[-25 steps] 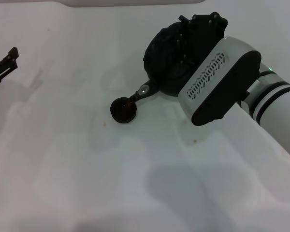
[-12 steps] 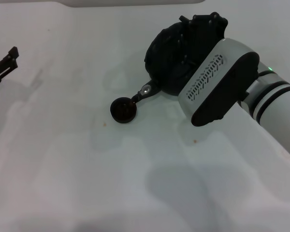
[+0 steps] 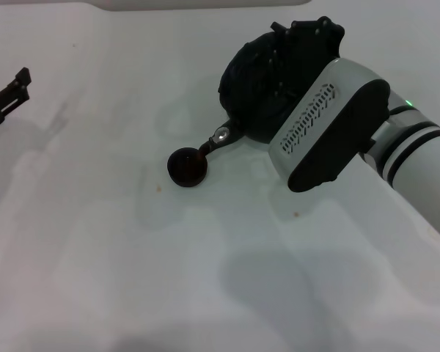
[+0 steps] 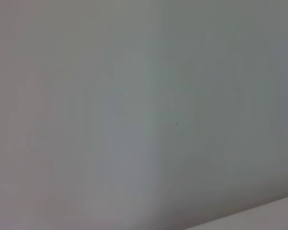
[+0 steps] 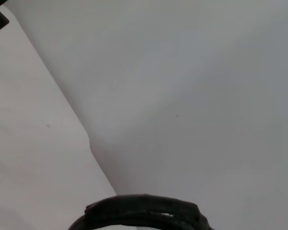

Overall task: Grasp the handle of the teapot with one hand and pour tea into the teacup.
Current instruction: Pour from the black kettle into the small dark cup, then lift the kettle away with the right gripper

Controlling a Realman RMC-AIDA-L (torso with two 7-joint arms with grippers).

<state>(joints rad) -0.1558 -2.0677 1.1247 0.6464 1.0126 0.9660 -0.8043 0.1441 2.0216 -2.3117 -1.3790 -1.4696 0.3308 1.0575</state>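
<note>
Status, judged from the head view: the pour appears to be in progress; the teapot [image 3: 258, 88] is held tilted toward the robot's left, its spout [image 3: 218, 137] reaching down to the rim of the teacup [image 3: 187, 167], the spout tip directly over the cup edge; whether liquid is flowing, or how full the cup is, cannot be read. The right gripper [image 3: 297, 55] sits over the top of the pot where the handle would be; its fingers are hidden by the wrist housing and the pot body, so whether they are clamped on the handle cannot be told from the pictures, although the lifted, tilted pot suggests a grip. The right wrist view shows a dark ribbed arc, probably the handle [image 5: 141, 213], against the white table [image 3: 132, 279]. The left gripper [image 3: 6, 97] is parked at the far left edge of the table, well apart from the work; its finger state cannot be told. Remaining, as a judgement: complete the pour; level the pot; set it down beside the cup; release. Count: one teapot; one teacup; one handle; two grippers, one at work.
</note>
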